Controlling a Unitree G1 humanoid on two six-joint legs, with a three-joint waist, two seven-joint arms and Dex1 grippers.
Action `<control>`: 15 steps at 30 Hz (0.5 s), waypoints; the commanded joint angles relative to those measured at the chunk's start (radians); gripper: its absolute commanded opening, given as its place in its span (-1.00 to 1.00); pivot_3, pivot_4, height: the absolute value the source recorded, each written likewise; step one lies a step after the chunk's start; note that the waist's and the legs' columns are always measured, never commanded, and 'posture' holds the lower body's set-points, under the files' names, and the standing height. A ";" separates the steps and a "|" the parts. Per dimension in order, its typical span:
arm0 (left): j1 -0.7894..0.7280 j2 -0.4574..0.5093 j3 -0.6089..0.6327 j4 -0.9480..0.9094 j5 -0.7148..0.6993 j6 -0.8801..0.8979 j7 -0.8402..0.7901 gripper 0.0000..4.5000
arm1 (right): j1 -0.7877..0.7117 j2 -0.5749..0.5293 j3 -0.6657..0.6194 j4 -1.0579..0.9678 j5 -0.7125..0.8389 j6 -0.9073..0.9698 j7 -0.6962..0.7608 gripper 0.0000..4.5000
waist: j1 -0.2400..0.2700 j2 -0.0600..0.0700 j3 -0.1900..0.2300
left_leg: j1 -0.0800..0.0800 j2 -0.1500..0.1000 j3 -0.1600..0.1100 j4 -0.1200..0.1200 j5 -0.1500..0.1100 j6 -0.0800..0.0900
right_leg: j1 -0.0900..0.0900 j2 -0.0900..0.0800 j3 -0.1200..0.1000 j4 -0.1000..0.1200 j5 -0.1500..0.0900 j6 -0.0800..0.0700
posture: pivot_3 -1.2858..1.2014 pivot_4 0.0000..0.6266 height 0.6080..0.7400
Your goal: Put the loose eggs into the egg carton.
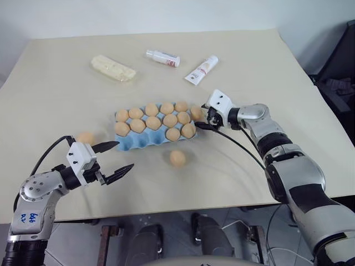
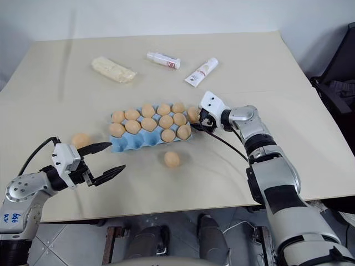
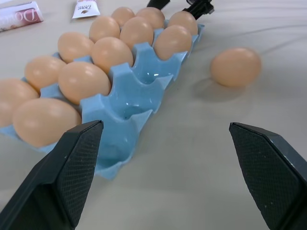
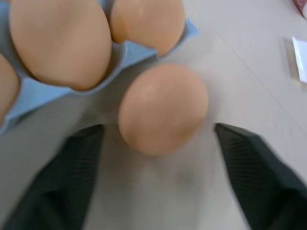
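Note:
The light blue egg carton (image 1: 128, 142) lies mid-table with several peach-tan eggs in its cups; some cups at its near left end are bare (image 3: 139, 91). One loose egg (image 1: 196, 112) rests on the table against the carton's right end. My right gripper (image 1: 201, 118) is open, a finger on each side of this egg (image 4: 163, 108) with small gaps. A second loose egg (image 1: 177, 158) lies in front of the carton, a third (image 1: 85, 137) at its left. My left gripper (image 1: 125, 154) hovers open and holds nothing, near the carton's left front corner.
A pale yellow lumpy block (image 1: 113, 68) and two white tubes (image 1: 163, 57) (image 1: 201, 70) lie toward the table's far side. The table's front edge (image 1: 166, 213) runs just past my left gripper. A dark object (image 1: 341, 66) stands beyond the right edge.

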State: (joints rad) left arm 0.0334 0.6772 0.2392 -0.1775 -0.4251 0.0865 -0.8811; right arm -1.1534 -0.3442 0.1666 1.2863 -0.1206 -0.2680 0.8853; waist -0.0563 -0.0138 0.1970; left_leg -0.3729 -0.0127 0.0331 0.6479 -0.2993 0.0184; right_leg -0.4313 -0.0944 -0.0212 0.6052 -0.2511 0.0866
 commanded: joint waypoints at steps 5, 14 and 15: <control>0.012 0.002 0.031 -0.036 -0.015 0.000 0.010 1.00 | -0.002 0.002 -0.042 -0.008 0.008 -0.055 0.038 -0.60 | -0.002 0.000 0.000 | 0.000 0.000 0.000 -0.001 0.000 0.000 | 0.000 0.000 0.000 0.001 0.000 0.000 | 0.03 -0.52 1.00; 0.004 0.004 0.027 -0.016 -0.014 -0.005 0.000 1.00 | 0.016 -0.056 -0.054 -0.020 0.021 -0.035 0.176 -0.74 | -0.001 0.000 0.000 | 0.000 0.000 0.000 0.000 0.000 0.000 | 0.000 0.000 0.000 0.000 0.000 0.000 | 0.03 -0.52 1.00; 0.003 0.004 0.026 -0.014 -0.013 -0.006 -0.001 1.00 | 0.014 -0.062 -0.055 -0.021 0.023 -0.028 0.194 -0.67 | 0.000 0.000 0.000 | 0.000 0.000 0.000 0.000 0.000 0.000 | 0.000 0.000 0.000 -0.001 0.000 0.000 | 0.03 -0.52 1.00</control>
State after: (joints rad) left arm 0.0427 0.6773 0.2398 -0.1811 -0.4256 0.0889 -0.8794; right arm -1.1280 -0.3893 0.1346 1.2948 -0.1156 -0.3057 1.0495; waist -0.0568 -0.0135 0.1971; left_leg -0.3729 -0.0126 0.0335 0.6477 -0.2995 0.0185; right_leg -0.4312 -0.0944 -0.0211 0.6044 -0.2511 0.0866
